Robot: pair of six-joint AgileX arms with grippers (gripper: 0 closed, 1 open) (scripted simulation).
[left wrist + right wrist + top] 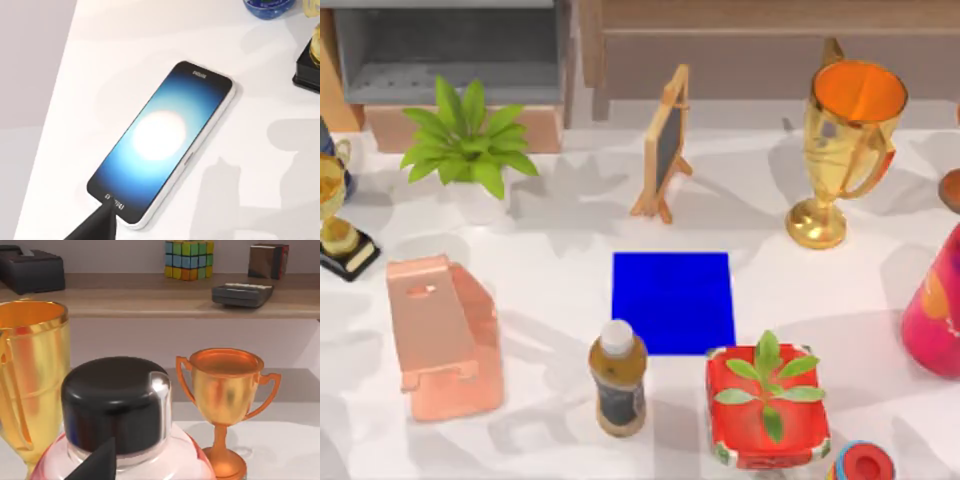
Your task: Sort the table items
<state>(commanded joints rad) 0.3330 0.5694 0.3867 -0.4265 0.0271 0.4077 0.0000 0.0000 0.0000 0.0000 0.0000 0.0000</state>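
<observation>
A: Smartphone (162, 142), count 1, seen from my left wrist cam. Slim slab, pale outer edge, black bezel, screen glowing blue at the ends and white at centre. Lies flat, screen up, on the white table (260, 165), near the table's edge.

B: Gripper state, left?

A: Can't tell. One dark fingertip (100, 225) pokes into that view, just over the phone's near end. Nothing in it shows the finger spacing.

B: Right arm?

A: Right wrist cam sits right behind a pink bottle (125, 455) w/ glossy black cap (115, 400). One dark tip there too; can't tell open or closed.

B: Counts from the top cam?

A: Gold trophies: 2 — big one (845, 140) back right, smaller on black base (338, 215) at the left edge. Blue mat (672, 300) x1, centre. Brown white-capped bottle (618, 378) x1, just off the mat's front left corner. Plants: 2 — one in a white pot (465, 140) back left, one in a red pot (767, 405) at the mat's front right corner. Copper phone stand (442, 335) x1, left. Small easel chalkboard (667, 145) x1, behind the mat.

B: Anything the right wrist adds?

A: Shelf (200, 302) behind the table: Rubik's cube (189, 259), dark calculator (242, 294), plus an orange-gold cup (225, 400) on the table.
</observation>
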